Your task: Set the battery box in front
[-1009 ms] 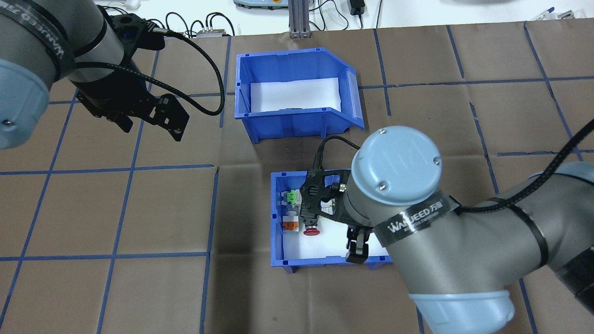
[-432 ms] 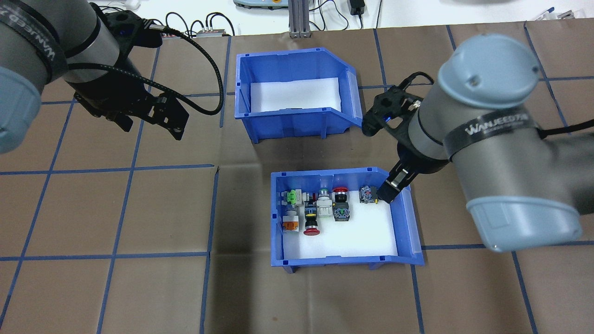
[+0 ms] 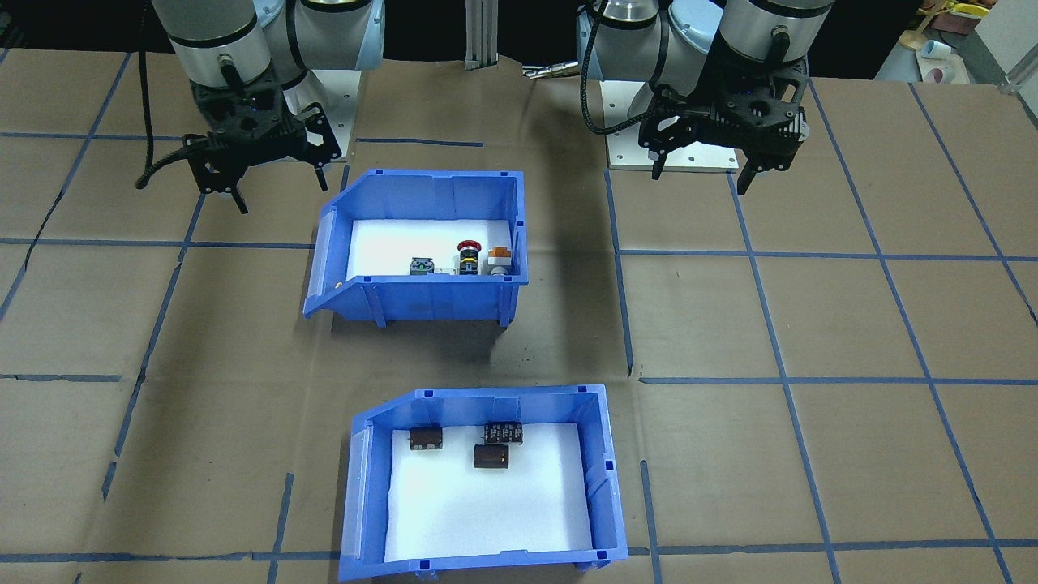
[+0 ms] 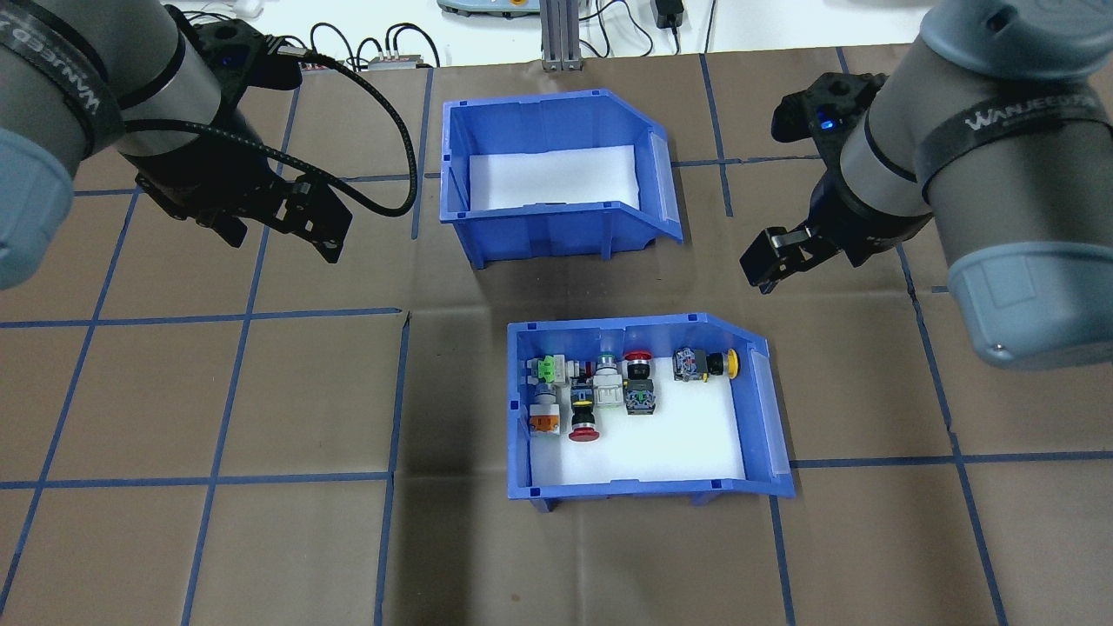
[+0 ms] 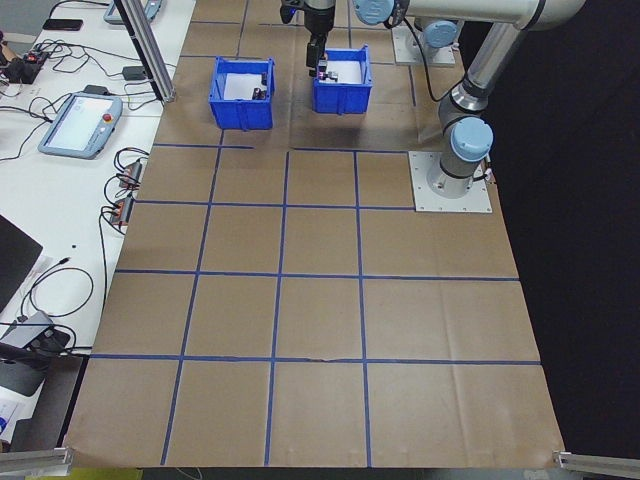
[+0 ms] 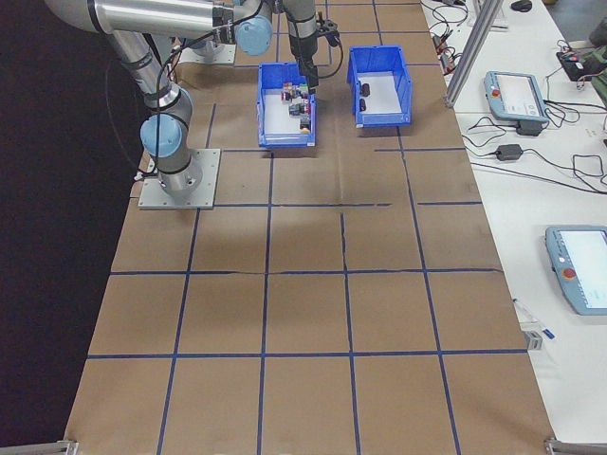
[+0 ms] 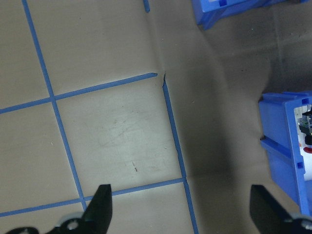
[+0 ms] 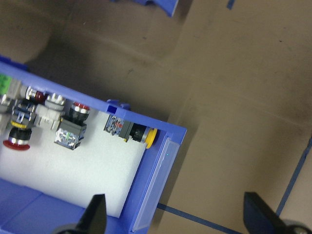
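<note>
Now we have both arms up off the table, and neither one holds anything. Our left gripper (image 4: 283, 228) hangs over bare brown paper, well to the side of the two bins; the left wrist view shows its two black fingers (image 7: 100, 214) spread wide, one at each lower corner, with only taped paper between them (a blue corner of the switch bin peeks in at that view's right edge). Our right gripper (image 4: 769, 261) hovers on the other side, above the paper near the open corner of the switch bin (image 4: 761, 417), touching nothing. In the right wrist view its fingertips (image 8: 95, 214) stand far apart too, framing the bin's clear front lip and the foam beside it.

The battery box (image 3: 369, 487) sits on the far side of the table from our base, nearest the front-facing camera, flat on the paper. We count three small dark blocks (image 3: 491, 456) on its white foam, gathered toward the wall that faces the robot. From overhead we see only its blue walls and white liner (image 4: 556, 178), the blocks hidden behind the near wall.

Between that box and us lies the switch bin, with its red, yellow, green and orange push-buttons (image 4: 584, 430) clustered along its far wall and one end. The two bins sit apart, a strip of brown paper between them, each with its sloped open front turned to our right.
</note>
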Controlling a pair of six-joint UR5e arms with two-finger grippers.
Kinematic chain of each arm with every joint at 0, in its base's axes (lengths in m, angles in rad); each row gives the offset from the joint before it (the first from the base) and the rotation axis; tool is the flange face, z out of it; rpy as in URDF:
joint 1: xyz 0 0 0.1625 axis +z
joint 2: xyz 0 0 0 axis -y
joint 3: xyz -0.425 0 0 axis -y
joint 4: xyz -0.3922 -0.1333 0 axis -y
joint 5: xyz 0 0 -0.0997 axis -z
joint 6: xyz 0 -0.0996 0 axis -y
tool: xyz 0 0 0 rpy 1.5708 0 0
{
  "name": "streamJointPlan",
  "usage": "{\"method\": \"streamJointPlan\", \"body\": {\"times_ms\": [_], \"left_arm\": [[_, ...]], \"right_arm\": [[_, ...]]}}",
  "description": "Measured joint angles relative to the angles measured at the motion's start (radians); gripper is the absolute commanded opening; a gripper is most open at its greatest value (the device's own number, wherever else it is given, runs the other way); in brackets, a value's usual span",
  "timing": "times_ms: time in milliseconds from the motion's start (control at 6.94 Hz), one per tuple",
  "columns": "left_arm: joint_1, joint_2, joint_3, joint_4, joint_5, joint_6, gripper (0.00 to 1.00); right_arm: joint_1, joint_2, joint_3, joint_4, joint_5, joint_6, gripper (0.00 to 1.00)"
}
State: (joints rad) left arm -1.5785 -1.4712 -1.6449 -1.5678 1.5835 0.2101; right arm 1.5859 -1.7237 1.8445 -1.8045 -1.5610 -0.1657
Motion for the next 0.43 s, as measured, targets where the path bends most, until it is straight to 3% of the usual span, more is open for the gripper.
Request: {"method": "streamJointPlan", "body": {"times_ms": [432], "left_arm": [[0.0, 0.001, 0.002, 0.001, 0.001, 0.0, 0.99]], "right_arm": [[-0.005, 0.117, -0.151, 0.073, -0.005, 0.232, 1.0]]}}
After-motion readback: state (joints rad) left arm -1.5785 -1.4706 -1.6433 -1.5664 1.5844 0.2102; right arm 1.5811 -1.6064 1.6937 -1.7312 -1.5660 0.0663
